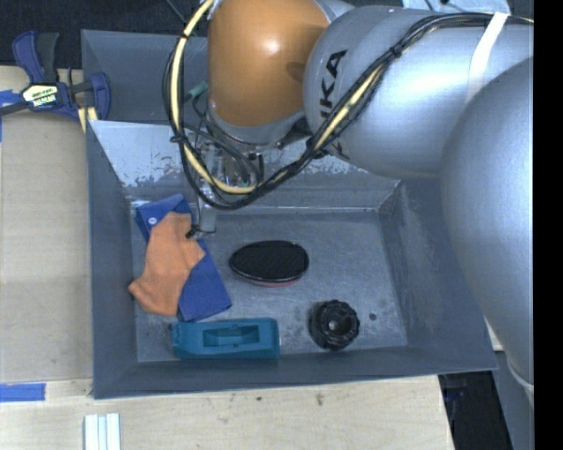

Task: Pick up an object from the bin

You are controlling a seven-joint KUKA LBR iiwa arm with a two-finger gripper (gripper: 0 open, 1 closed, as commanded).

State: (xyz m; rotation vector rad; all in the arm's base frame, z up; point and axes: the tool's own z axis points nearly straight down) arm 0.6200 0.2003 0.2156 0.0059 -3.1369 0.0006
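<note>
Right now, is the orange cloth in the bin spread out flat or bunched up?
Bunched up: the orange cloth lies crumpled in folds, draped partly over a blue cloth on the bin's left side.

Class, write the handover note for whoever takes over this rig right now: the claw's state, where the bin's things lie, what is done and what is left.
Claw: low in the bin, at its left rear, by the upper edge of the orange cloth. Whether it grips anything cannot be told.
Things: the orange cloth lies crumpled on a blue cloth at the left. A black oval pad lies mid-bin, a black round knob at the front right, and a teal block along the front wall.
Done: nothing lifted yet.
Left: grasp one thing, probably the orange cloth, and lift it out.
</note>
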